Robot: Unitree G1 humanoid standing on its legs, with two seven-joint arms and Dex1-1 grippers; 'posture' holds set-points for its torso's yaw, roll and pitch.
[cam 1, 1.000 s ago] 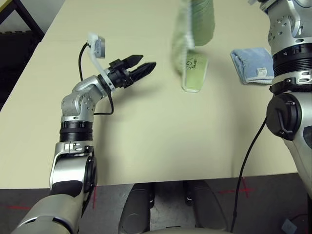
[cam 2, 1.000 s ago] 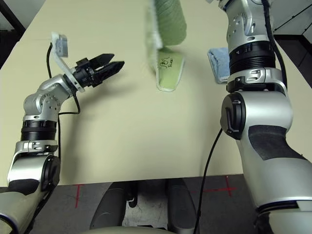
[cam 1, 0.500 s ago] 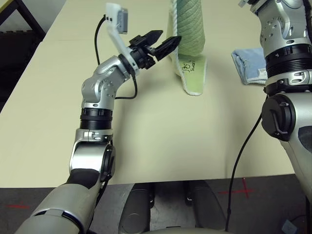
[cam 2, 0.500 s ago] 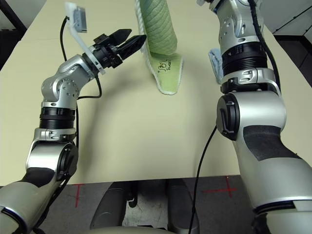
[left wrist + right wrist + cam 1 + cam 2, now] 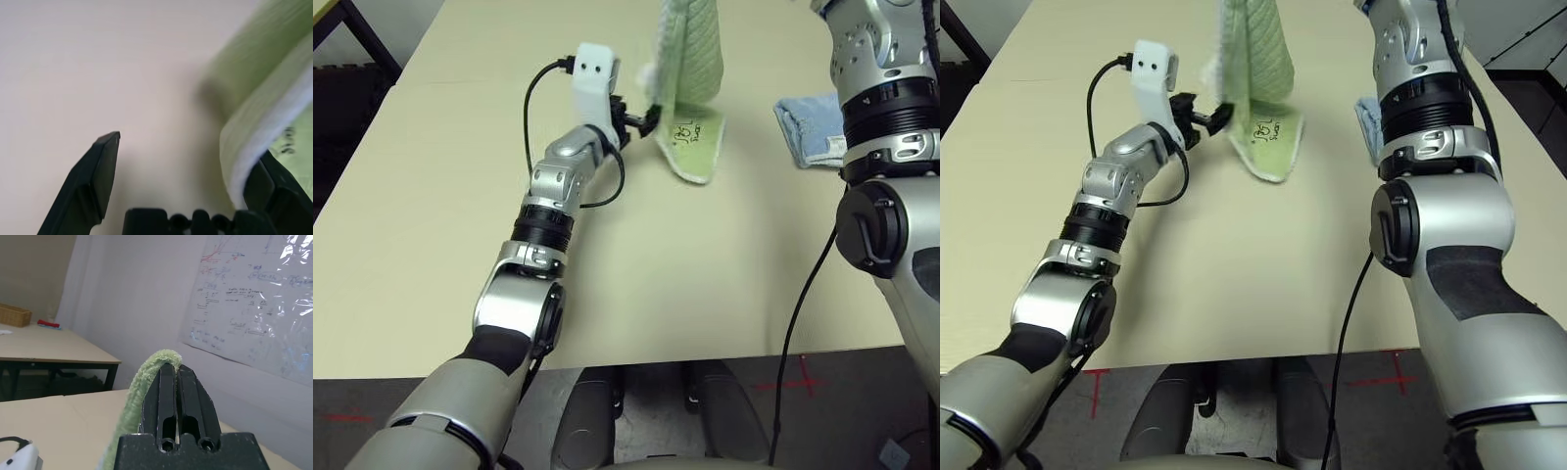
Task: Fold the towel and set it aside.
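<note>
While my right gripper point(image 5: 177, 377) pinches the towel point(image 5: 690, 59) between shut fingers and hangs it over the table point(image 5: 440, 176), its lower end (the part with the dark embroidery) lies curled on the tabletop. My left gripper point(image 5: 188, 161) stands wide open at the hanging towel's white-stitched edge, one finger point(image 5: 98, 171) apart from the cloth, the other just behind it. A light blue towel point(image 5: 811, 127) sits to the right.
</note>
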